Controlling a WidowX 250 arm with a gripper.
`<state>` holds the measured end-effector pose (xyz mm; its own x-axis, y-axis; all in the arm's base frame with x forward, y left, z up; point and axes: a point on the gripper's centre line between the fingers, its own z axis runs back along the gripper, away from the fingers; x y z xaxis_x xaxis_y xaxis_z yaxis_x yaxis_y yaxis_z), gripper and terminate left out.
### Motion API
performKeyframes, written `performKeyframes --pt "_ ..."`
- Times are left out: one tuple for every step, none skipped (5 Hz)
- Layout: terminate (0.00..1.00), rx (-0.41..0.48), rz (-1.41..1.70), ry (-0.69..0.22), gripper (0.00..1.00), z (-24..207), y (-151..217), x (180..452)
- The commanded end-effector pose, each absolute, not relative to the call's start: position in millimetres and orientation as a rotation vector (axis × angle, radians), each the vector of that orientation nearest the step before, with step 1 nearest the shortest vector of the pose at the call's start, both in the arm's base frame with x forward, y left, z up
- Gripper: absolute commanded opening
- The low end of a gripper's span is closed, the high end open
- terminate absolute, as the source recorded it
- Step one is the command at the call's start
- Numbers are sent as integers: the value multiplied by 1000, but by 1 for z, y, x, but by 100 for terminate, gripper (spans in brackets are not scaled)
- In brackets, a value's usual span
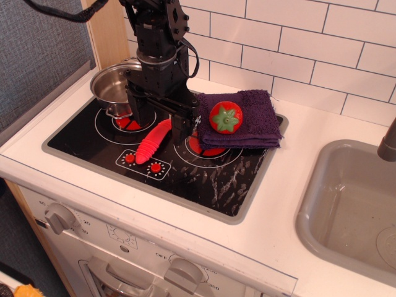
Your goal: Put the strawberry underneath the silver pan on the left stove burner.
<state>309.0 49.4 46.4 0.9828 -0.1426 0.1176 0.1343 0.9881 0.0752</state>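
- On the black cooktop (204, 179), the gripper (162, 117) hangs low between the two burners, its black fingers (181, 127) spread apart and pointing down.
- Nothing is held between the fingers; the gap between them is empty.
- Strawberry (226, 117): rests on top of a folded purple cloth (253, 124), green cap facing up and toward the camera. It is just right of the gripper and apart from it.
- Purple cloth: lies over the rear part of the right burner (207, 148) and reaches the right rim of the cooktop.
- Silver pan (114, 86): stands upright at the back left corner, on the far edge of the left stove burner (124, 120). The robot arm (158, 43) hides part of its right side.
- Left stove burner: white rings and red wedge marks are visible in front of the pan; the left finger stands above this area.
- Red ribbed spoon handle (153, 141): lies diagonally on the cooktop between the burners, below the gripper, its lower end near the red-dot control circles (143, 164). Whether a finger touches it cannot be determined.
- Grey sink (352, 210): set in the white counter (291, 185), well to the right of the cooktop.
- White tiled wall (309, 43): runs behind the counter.
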Motion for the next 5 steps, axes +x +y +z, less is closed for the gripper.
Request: performKeyframes --pt "0 67 -139 -123 100 46 49 309" --pt "0 61 -174 -157 100 50 42 318" --pt "0 36 -221 -181 100 64 17 326" --pt "0 -8 -232 -253 100 86 -12 341" --pt "0 -4 -217 -248 100 81 -25 363"
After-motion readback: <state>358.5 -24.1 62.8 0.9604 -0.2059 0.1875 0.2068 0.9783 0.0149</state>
